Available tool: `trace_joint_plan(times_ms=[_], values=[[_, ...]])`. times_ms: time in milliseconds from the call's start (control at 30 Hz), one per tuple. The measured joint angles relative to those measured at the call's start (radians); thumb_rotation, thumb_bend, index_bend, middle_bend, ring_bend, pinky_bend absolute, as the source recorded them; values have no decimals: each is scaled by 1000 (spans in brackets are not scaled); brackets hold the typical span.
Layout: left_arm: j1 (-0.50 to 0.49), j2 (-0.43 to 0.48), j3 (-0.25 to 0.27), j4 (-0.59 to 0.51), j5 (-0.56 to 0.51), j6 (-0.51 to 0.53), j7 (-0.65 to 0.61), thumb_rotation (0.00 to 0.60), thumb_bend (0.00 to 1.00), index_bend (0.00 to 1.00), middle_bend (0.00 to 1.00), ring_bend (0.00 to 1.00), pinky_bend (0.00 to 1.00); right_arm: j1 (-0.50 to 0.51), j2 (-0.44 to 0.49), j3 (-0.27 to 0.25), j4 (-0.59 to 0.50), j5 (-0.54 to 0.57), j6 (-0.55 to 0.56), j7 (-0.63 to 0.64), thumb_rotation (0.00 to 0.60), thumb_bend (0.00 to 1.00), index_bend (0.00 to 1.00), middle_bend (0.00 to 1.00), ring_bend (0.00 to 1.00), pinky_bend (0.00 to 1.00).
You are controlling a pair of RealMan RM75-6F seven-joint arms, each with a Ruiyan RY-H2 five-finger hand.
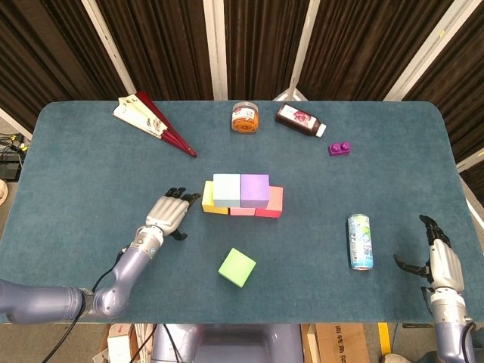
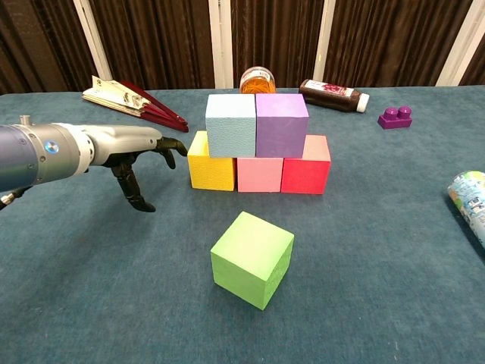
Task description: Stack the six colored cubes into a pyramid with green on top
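A yellow cube (image 2: 209, 164), a pink cube (image 2: 260, 174) and a red cube (image 2: 307, 167) form a row on the table. On top of them stand a light blue cube (image 2: 230, 124) and a purple cube (image 2: 282, 123). The green cube (image 2: 252, 258) (image 1: 237, 267) lies alone in front of the stack, turned at an angle. My left hand (image 2: 135, 155) (image 1: 169, 212) hovers open just left of the yellow cube, fingers spread and pointing toward it. My right hand (image 1: 438, 255) is open near the table's front right edge, holding nothing.
A drink can (image 1: 360, 241) lies right of the stack, near my right hand. At the back are a folded fan (image 1: 154, 121), an orange jar (image 1: 244, 117), a dark bottle (image 1: 299, 119) and a purple toy brick (image 1: 339, 148).
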State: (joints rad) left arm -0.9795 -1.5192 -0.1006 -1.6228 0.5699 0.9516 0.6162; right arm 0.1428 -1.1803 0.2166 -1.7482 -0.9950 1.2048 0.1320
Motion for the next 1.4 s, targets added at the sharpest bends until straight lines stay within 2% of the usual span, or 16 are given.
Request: trace_joint_plan(times_ms=[1400], values=[[-28, -49, -5, 18, -18, -2, 23, 600, 272, 97, 161, 0, 0, -5, 6, 4, 7, -3, -1, 25, 600, 272, 80, 59, 0, 0]])
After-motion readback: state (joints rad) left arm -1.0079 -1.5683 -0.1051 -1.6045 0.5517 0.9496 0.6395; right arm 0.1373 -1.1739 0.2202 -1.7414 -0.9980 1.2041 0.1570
